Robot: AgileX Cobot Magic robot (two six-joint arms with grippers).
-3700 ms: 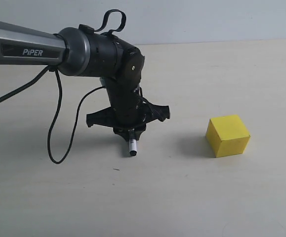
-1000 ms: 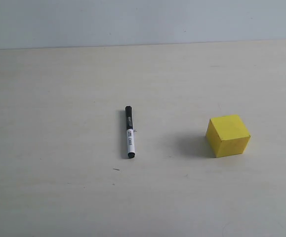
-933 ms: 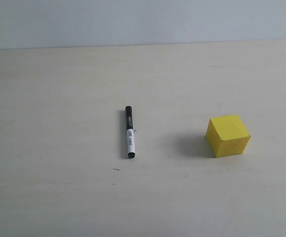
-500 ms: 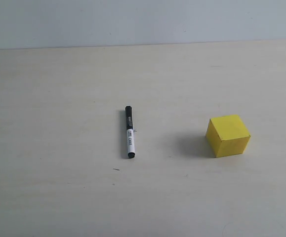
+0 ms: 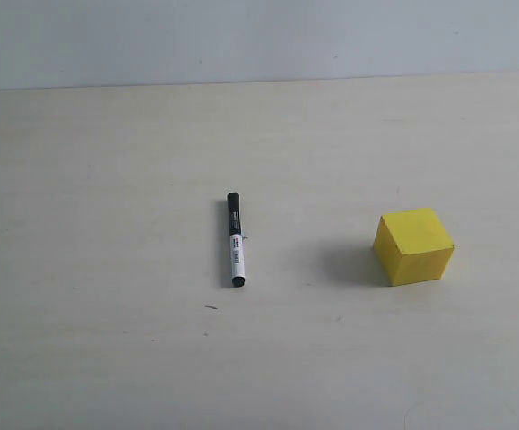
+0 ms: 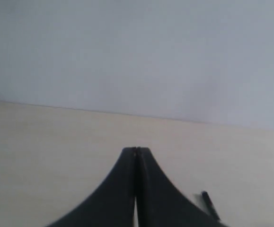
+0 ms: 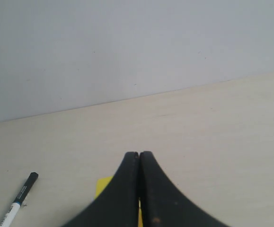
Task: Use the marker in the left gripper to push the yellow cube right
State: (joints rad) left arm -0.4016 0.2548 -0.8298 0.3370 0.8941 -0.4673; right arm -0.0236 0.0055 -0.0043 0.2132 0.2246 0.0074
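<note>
The marker (image 5: 234, 239) lies loose on the pale table, black cap pointing away, with nothing holding it. To its right, about a cube's width and a half away, sits the yellow cube (image 5: 412, 245). No arm shows in the exterior view. In the left wrist view my left gripper (image 6: 137, 150) is shut and empty, and the marker (image 6: 210, 205) shows beside one finger. My right gripper (image 7: 139, 154) is shut too, with nothing in it. The yellow cube (image 7: 102, 186) peeks out from behind its fingers, and the marker (image 7: 18, 199) lies off to the side.
The pale table (image 5: 107, 358) runs back to a plain grey wall (image 5: 259, 36). A small dark speck (image 5: 211, 307) lies near the marker's white end.
A few seconds back the left arm stood over the marker with its gripper at the pen. It has since withdrawn from the exterior view, leaving the marker on the table. Nothing on the table moved over the last second.
</note>
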